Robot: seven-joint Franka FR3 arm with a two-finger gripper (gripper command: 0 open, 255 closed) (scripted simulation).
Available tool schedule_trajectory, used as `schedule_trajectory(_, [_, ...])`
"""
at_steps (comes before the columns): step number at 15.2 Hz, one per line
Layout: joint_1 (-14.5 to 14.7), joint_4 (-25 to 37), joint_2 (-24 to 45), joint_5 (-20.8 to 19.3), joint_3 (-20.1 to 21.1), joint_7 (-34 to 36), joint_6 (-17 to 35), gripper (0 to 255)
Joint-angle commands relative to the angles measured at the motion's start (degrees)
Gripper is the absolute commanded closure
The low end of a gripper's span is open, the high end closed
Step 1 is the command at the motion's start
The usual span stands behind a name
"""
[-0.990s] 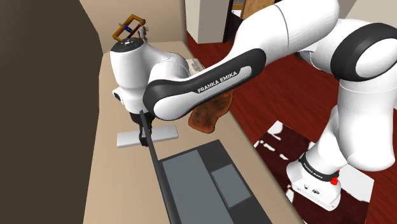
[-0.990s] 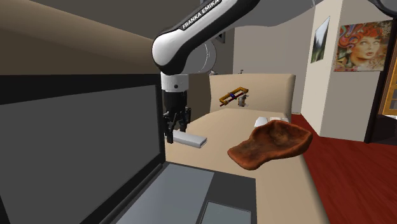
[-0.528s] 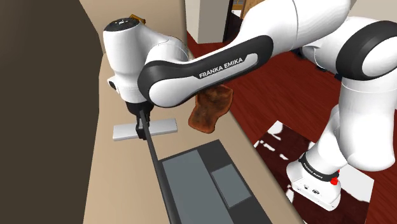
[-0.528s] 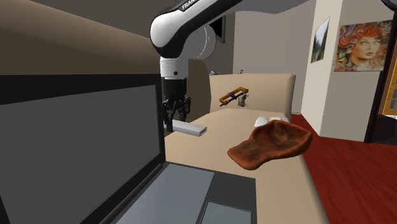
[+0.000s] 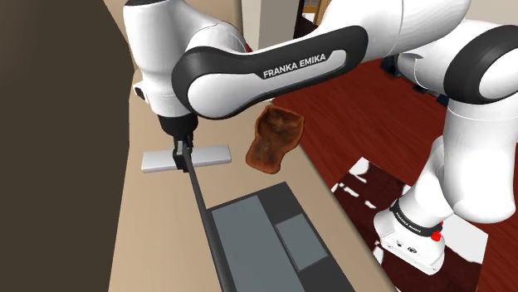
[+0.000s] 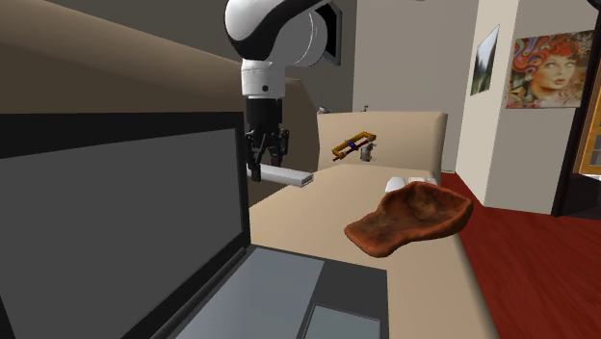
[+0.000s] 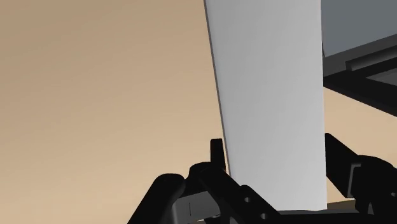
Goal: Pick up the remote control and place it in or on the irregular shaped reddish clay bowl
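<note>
The remote control [image 5: 203,156] is a plain pale grey flat bar. It hangs level above the tan tabletop [image 5: 162,232], and my gripper [image 5: 179,153] is shut on it near its middle. In the second exterior view the remote [image 6: 289,175] juts out to the right of the gripper [image 6: 265,167]. The wrist view shows the remote [image 7: 270,95] clasped between both black fingers of the gripper [image 7: 275,153]. The reddish-brown irregular bowl [image 5: 272,138] lies on the table near its edge, to the shoulder view's right of the remote, also seen as the bowl [image 6: 409,220].
An open dark laptop [image 5: 266,232] stands just in front of the gripper, its upright screen [image 6: 116,221] close beside the remote. A yellow-and-black object [image 6: 353,145] and a small white item [image 6: 396,183] lie further back. Red wooden floor [image 5: 365,116] lies beyond the table edge.
The gripper has risen with the remote, lifting it off the tabletop and a little towards the shoulder view's left. The bowl and laptop have not moved.
</note>
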Motion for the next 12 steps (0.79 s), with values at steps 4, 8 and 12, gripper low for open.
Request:
schedule_trajectory(4, [0.3, 3.5, -0.3, 0.2, 0.2, -0.3, -3.8, 255])
schedule_trajectory(8, [0.7, 6.9, -0.2, 0.3, 0.2, -0.5, -7.0, 255])
schedule_trajectory(12, [-0.5, 6.0, -2.2, 1.0, 0.3, -1.6, -8.0, 255])
